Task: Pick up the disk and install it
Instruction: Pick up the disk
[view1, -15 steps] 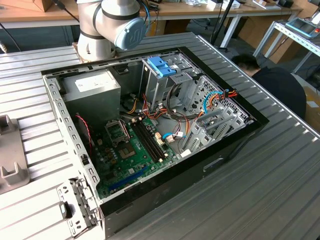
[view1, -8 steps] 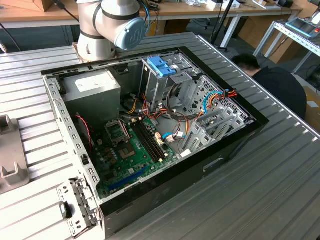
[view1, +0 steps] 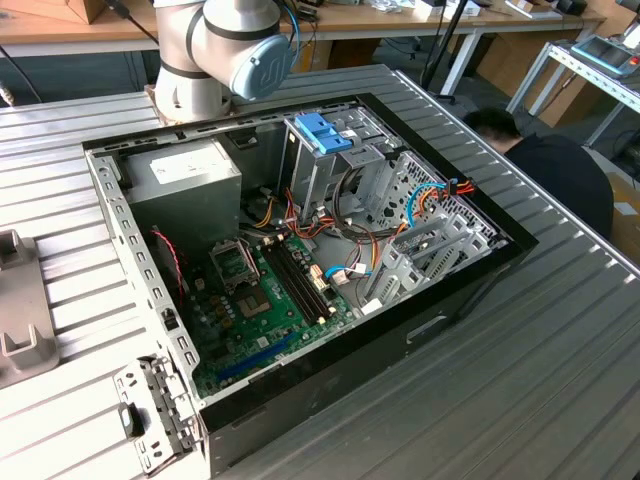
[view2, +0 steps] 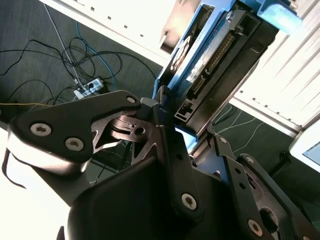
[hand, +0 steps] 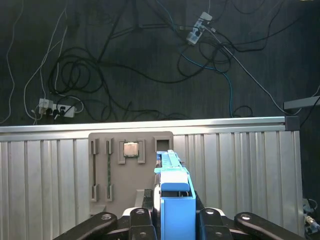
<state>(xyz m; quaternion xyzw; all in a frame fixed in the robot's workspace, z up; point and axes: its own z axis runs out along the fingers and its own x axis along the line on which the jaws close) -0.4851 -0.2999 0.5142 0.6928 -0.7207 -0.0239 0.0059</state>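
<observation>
Ribbed grey metal forms the worktop (view1: 520, 380) in the exterior view, with wooden benches (view1: 60, 25) behind it. An open computer case (view1: 450, 312) lies on its side there. Inside it are a green motherboard (view1: 270, 300), a grey power supply (view1: 185, 180), a metal drive cage (view1: 330, 175) topped by a blue latch (view1: 325, 132), and loose coloured wires (view1: 430, 200). The robot arm (view1: 225, 50) stands just behind the case. A person (view1: 555, 175) bends low at the exterior view's right. A grey holder (view1: 20, 320) sits at the exterior view's left edge, and a metal bracket (view1: 150, 410) is attached at the case's front corner.

In the second wrist view, the pincer (view2: 190, 132) is closed on the disk (view2: 220, 55). The disk's grey body and light blue carrier stick out beyond the black fingers (view2: 167, 135). Behind them are a dark floor (view2: 30, 45) and tangled cables (view2: 75, 55).

In the first wrist view, the blue carrier of the disk (hand: 176, 200) is clamped between the pincer's fingers, above the worktop edge. Just beside it lies a grey fixture plate (hand: 100, 165) with a square processor chip (hand: 131, 149) in one recess. A white power strip (hand: 55, 108) rests on the floor beyond.
</observation>
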